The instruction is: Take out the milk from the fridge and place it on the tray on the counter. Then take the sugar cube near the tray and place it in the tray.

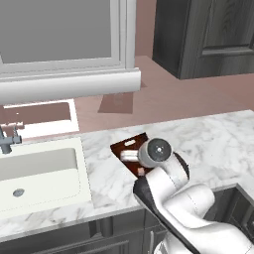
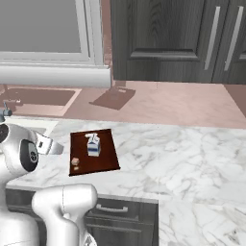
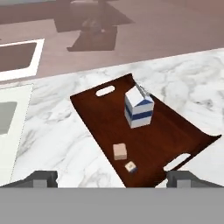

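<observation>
Two cubes (image 3: 120,151) beside milk (image 3: 138,109) on tray (image 3: 100,118); hand (image 3: 112,179) wide open, empty.

No legible text or labels.

A pale-framed window (image 1: 59,30) with a deep white sill (image 1: 69,84) sits above a reddish-pink back wall (image 2: 168,103). Dark wood-grained cabinets (image 2: 168,41) with long silver handles (image 2: 211,43) stand to the right. A white sink basin (image 1: 39,173) with a grey tap (image 1: 9,139) is set to the left.
</observation>
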